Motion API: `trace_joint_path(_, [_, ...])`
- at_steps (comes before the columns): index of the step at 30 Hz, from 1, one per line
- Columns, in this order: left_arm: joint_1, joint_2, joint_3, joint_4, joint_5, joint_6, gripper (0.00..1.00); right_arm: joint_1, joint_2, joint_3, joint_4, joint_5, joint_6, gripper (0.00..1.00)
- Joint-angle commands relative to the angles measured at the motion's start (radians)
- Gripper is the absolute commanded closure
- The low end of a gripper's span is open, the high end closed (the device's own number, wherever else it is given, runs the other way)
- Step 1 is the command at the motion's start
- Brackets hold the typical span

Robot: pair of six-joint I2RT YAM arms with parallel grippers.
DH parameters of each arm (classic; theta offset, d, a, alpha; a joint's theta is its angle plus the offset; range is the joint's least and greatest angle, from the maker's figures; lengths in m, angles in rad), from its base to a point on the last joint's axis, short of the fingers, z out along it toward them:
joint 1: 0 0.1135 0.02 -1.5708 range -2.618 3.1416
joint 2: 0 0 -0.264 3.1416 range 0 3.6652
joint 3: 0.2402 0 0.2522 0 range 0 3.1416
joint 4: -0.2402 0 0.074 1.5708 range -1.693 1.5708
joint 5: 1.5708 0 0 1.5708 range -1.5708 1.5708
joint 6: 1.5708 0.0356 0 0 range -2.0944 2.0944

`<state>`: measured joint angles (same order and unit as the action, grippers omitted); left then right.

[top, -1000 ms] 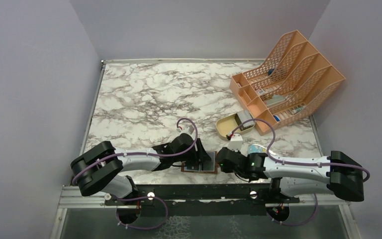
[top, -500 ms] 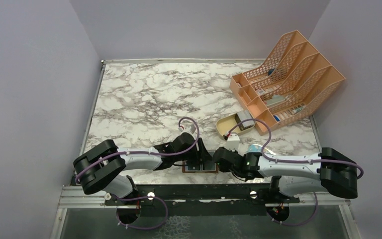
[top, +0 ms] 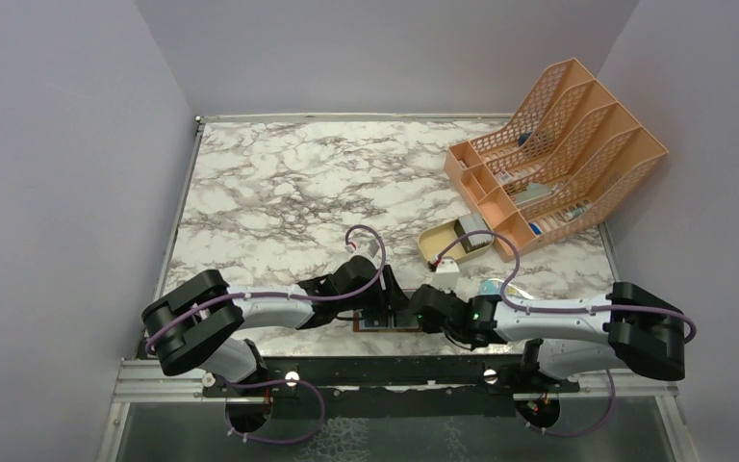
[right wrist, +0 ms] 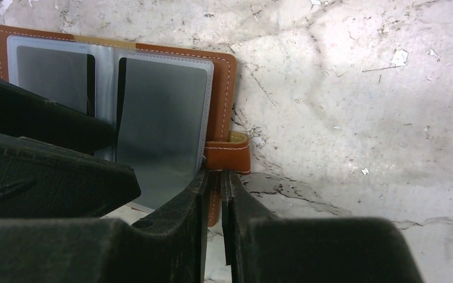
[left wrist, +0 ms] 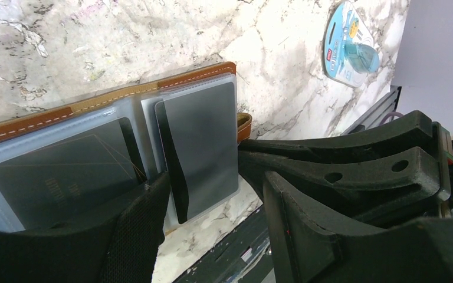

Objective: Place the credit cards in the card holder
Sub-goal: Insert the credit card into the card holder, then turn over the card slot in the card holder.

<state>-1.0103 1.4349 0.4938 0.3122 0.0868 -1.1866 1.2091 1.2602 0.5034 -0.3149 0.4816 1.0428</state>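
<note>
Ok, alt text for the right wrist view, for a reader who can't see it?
An open brown card holder lies on a marble table, dark cards in its clear sleeves. The right end effector, fingers almost together, pinches the holder's edge beside its strap.

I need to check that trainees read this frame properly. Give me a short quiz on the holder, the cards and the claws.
1. True or false: the holder lies folded shut.
2. The right claw is: A) wide open B) shut on the holder's edge C) out of view.
3. How many cards show inside it?
Key: 1 false; 2 B; 3 two.
</note>
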Motion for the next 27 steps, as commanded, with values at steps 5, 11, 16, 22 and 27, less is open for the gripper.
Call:
trace_joint_path(5, [0.003,-0.041,0.009,-0.019,-0.012,0.022,0.39,-0.002,-0.101,0.004,-0.135,0.073,0.035,0.86])
trace_joint_path(11, [0.041,-0.136,0.054,-0.202,-0.092,0.097,0.38,-0.003,-0.201,0.008,-0.127,0.037,0.011,0.84])
trace_joint_path(16, [0.113,-0.219,0.032,-0.263,-0.084,0.125,0.36,-0.002,-0.208,0.023,0.011,-0.065,-0.049,0.82])
trace_joint_path(22, [0.230,-0.305,-0.036,-0.273,0.009,0.156,0.32,-0.002,-0.082,0.125,0.103,-0.122,-0.105,0.82])
trace_joint_path(27, [0.295,-0.353,-0.065,-0.266,0.106,0.181,0.32,-0.002,0.035,0.191,0.131,-0.148,-0.132,0.83])
